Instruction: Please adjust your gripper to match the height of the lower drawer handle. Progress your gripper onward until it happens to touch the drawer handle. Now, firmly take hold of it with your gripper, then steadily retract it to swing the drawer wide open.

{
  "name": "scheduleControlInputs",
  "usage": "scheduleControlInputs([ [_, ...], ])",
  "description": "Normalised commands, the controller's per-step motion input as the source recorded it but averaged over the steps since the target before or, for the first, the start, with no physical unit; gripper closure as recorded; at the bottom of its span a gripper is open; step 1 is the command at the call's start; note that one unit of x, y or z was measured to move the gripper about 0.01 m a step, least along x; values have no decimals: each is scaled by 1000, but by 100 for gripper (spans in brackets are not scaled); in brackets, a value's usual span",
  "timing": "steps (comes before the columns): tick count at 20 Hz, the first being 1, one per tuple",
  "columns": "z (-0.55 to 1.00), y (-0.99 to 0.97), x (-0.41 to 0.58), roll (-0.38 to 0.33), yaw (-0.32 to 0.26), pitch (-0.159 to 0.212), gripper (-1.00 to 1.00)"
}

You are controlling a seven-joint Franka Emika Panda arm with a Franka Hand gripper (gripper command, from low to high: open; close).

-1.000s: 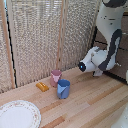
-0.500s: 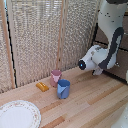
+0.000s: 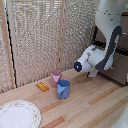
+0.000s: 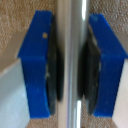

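Note:
In the wrist view my gripper has its blue fingers on either side of the lower drawer handle, a thin silver bar. The dark pads press against the bar from both sides, so the gripper is shut on it. In the exterior view the glossy white arm reaches to the dark brown drawer front of the cabinet at the exterior view's right. There the arm's wrist hides the fingers and the handle. I cannot tell how far out the drawer stands.
On the wooden table stand a pink cup and a blue cup, with an orange block beside them. A white plate lies at the near left. A woven screen stands behind.
The arm's wrist has shifted very slightly toward the exterior view's left. The cups, block and plate have not moved.

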Motion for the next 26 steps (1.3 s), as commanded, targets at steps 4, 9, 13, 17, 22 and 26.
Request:
scheduleControlInputs([
  [4, -88, 873, 146, 120, 0, 20, 100],
  [9, -1, 427, 57, 36, 3, 19, -100],
  [13, 86, 9, 129, -1, 17, 2, -100],
  [17, 349, 0, 91, 23, 4, 0, -100],
  [22, 455, 86, 47, 117, -2, -1, -100],
  [26, 349, 243, 104, 192, -11, 0, -100],
])
